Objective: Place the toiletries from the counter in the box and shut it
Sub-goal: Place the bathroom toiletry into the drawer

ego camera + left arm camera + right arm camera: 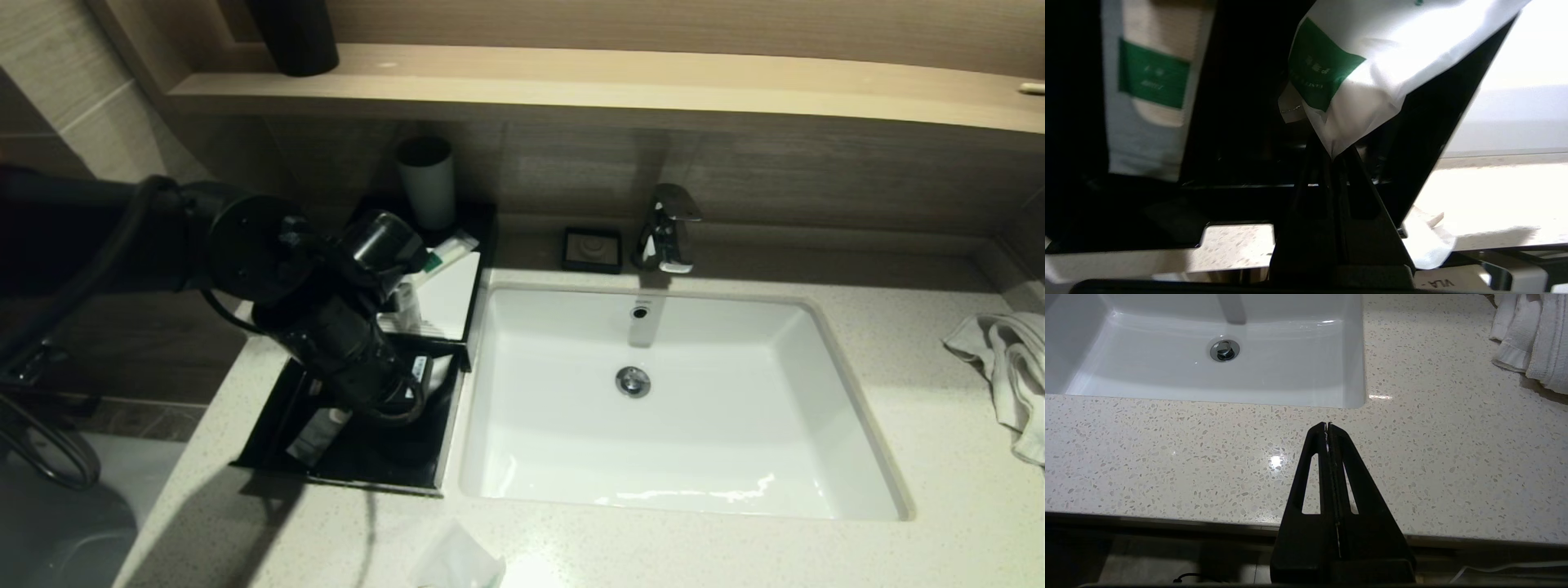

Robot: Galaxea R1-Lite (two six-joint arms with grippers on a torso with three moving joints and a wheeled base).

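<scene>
The speckled off-white stone table (816,286) carries the flat black rectangular box (367,457), drawer open. Over it the left pincer (1334,157) grips a white plastic packet (1372,73) whose green label's writing is unreadable. The right pincer (1328,425) hangs closed above the table's front edge

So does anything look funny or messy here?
A little. A soft packet lies at the counter's front edge, outside the open box. A tube sits on the box's white top panel rather than in the drawer. The left end effector pinches another packet by its corner.
</scene>
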